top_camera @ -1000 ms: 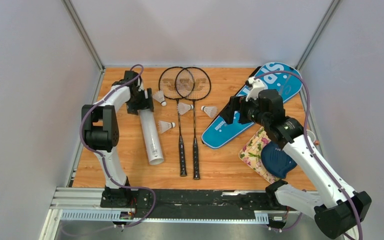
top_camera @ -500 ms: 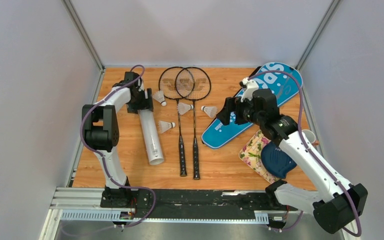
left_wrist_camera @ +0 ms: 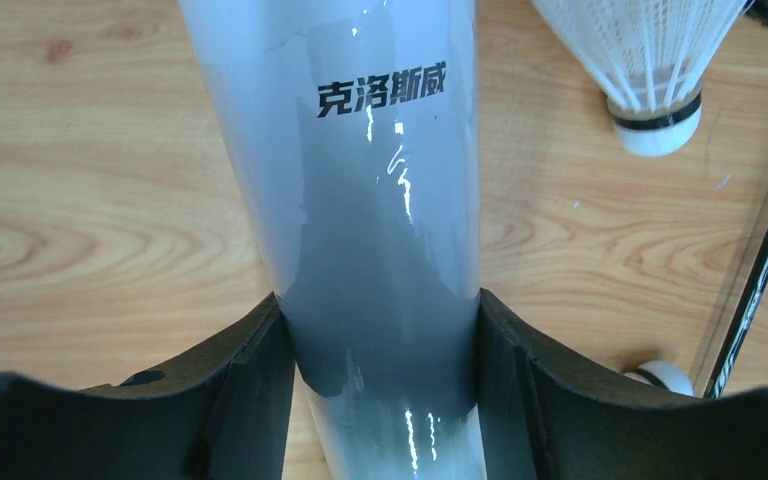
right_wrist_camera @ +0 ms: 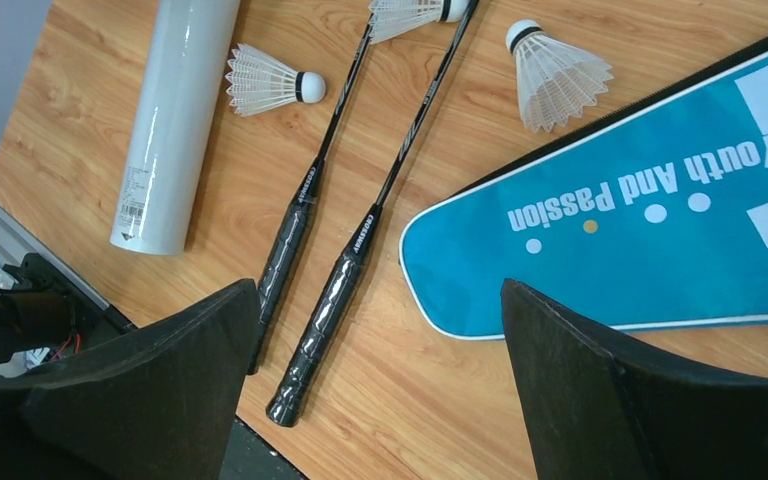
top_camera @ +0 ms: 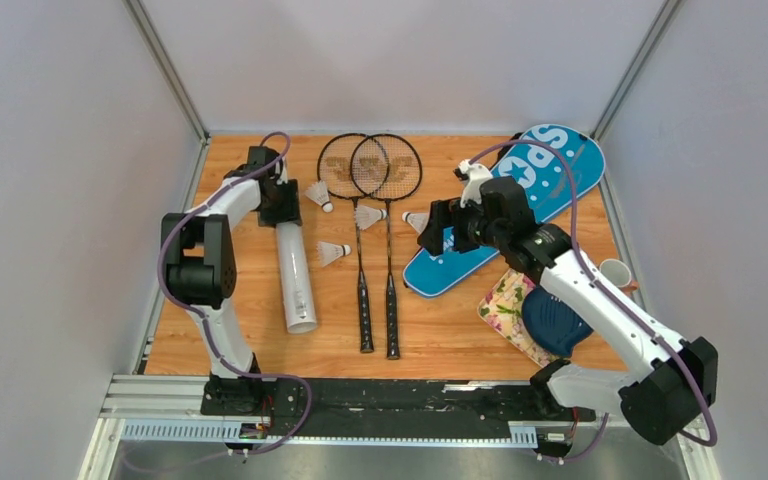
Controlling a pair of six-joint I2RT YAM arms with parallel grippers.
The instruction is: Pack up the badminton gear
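- The long white tube lies on the left of the table. The left gripper pinches its far half, fingers pressed on both sides, probably to steady it for loading.
- Four shuttlecocks lie loose just right of it, around two rackets.
- The right gripper, spread wide and empty, hovers over the near end of the blue cover, close to one shuttlecock.

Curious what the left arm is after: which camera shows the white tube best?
The top external view: the white tube shows for more than half its length, its far end under the left gripper. The left wrist view shows only a stretch between the fingers; the right wrist view cuts off its far end.
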